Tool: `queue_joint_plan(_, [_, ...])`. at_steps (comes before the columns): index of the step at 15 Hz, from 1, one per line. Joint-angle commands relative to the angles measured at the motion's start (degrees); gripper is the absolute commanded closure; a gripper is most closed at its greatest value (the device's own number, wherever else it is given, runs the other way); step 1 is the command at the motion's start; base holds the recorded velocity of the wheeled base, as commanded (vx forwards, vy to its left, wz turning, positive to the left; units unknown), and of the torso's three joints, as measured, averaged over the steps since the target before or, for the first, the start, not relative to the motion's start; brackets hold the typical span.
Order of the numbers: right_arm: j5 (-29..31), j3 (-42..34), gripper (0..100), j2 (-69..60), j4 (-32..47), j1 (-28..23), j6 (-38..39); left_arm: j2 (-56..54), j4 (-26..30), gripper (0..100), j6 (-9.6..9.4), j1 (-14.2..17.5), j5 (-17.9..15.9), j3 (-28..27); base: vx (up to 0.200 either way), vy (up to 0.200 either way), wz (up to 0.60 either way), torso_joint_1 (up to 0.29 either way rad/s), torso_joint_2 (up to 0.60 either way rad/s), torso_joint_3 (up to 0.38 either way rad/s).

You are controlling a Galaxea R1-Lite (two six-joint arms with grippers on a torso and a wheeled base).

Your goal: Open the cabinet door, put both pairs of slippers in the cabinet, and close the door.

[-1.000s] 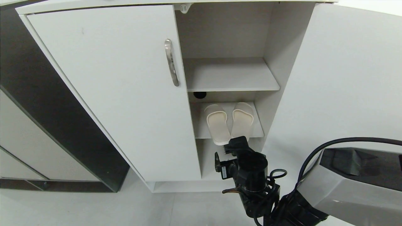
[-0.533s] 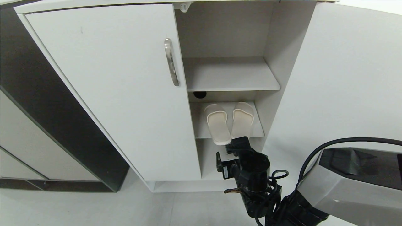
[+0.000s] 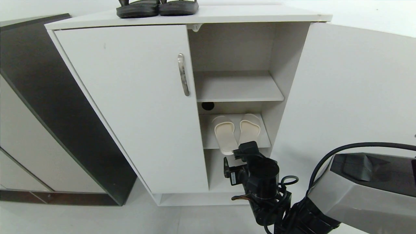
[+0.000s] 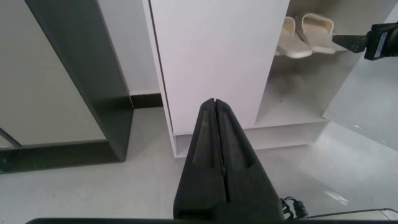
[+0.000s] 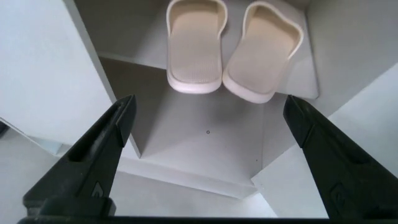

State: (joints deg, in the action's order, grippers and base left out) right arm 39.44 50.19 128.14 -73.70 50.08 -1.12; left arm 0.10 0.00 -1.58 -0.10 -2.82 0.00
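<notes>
Camera shift is pretty much the whole story of the last second. My head view tips up and back, so the cabinet [image 3: 130,107] slides down in the picture, but nothing on it actually moves. My right arm barely budges either, just a tiny nudge.

What the new angle gives me is the black slippers [image 3: 138,10], sitting side by side on the cabinet top [image 3: 260,14], above the closed left door. So that's the second pair, and it isn't stowed yet.

The cream slippers [image 3: 224,132] are already inside on the middle shelf [image 3: 208,138], toes pointing in, with both heels hanging a little over the front edge. The right door [image 3: 341,91] is swung wide open.

My right pincer [image 5: 208,112] hangs just in front of those heels, spread wide with nothing in it and not touching them. My left pincer [image 4: 214,106] is pressed fully together, also empty, held low and facing the closed door.

My read: pair one is done and I'm roughly halfway. Next comes the reach up for the black pair, and there's free room on the upper shelf. Shutting the door comes last.
</notes>
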Motion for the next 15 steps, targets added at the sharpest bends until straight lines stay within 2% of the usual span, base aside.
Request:
queue_joint_plan(1, [0.03,0.00,0,0.01,-0.04,-0.07,-0.02,0.08,0.00,100,0.00,0.01,0.00,0.00,0.000,0.000,0.00,-0.002,0.00,0.203])
queue_joint_plan(6, [-0.06,-0.18,0,-0.17,-0.48,-0.24,-0.02,0.08,-0.09,100,-0.17,0.01,0.00,0.00,0.000,0.000,0.00,0.004,0.00,0.201])
queue_joint_plan(8, [-0.94,-3.26,0,-2.89,-0.74,0.81,-0.02,0.08,-0.09,100,-0.26,0.01,0.00,0.00,0.000,0.000,0.00,0.005,0.00,0.154])
queue_joint_plan(14, [-4.81,-9.76,0,-7.20,-0.65,0.55,-0.02,0.08,0.00,100,-0.17,0.01,0.00,0.00,0.000,0.000,0.00,0.001,0.00,0.008])
queue_joint_plan(15, [-5.33,-10.20,0,-7.11,-0.74,0.37,-0.02,0.08,0.00,100,-0.09,0.01,0.00,0.00,0.000,0.200,0.00,0.002,0.00,0.007])
